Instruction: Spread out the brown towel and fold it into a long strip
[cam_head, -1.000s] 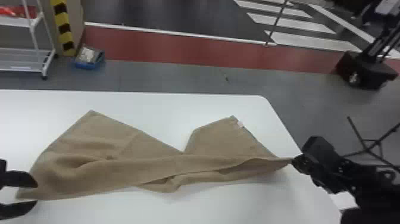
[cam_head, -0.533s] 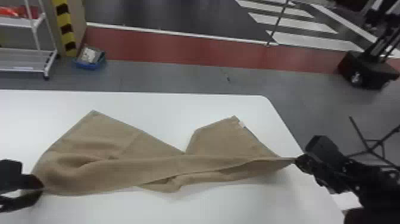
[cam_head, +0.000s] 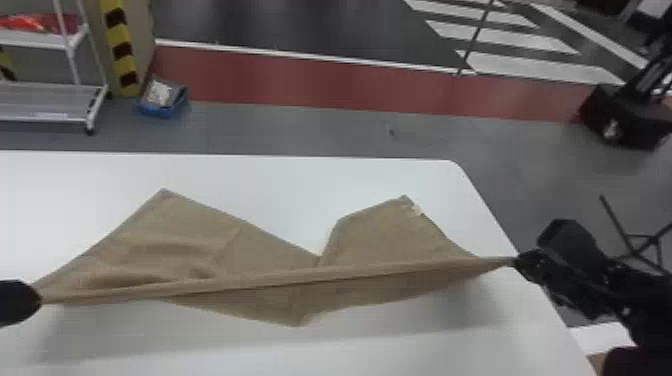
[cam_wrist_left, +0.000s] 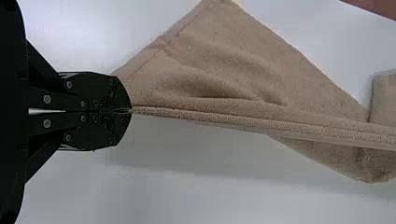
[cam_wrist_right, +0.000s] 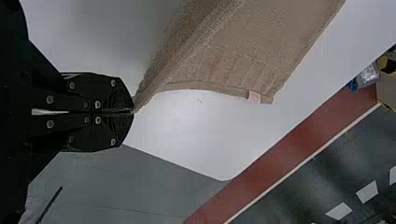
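The corners pinched inside the left gripper (cam_head: 41, 300) and the right gripper (cam_head: 517, 261) are hidden by the fingers. The head view cuts off most of the left gripper's body, as well as the left end of the table (cam_head: 310, 175). The underside of the brown towel (cam_head: 395, 240) lies out of sight behind its taut band, so how its layers overlap there is hard to tell.

The right gripper's tips are at the table's right edge, its arm reaching in from beyond that edge. A strip of bare white top runs between the towel and the table's far edge, widening toward the rounded far right corner. More bare top lies on the near side, with a soft shadow across it.

The towel lies across the table, its near edge pulled straight between the two grippers and raised at both ends. Two points of cloth spread toward the far edge, with a deep notch between them; the right one bears a small pale tag (cam_head: 417, 210). The left part is rumpled with soft creases, and a flap dips below the band toward the near side. In the wrist views, the left gripper (cam_wrist_left: 130, 111) and the right gripper (cam_wrist_right: 133, 112) each have their fingers together, clamped on the towel.
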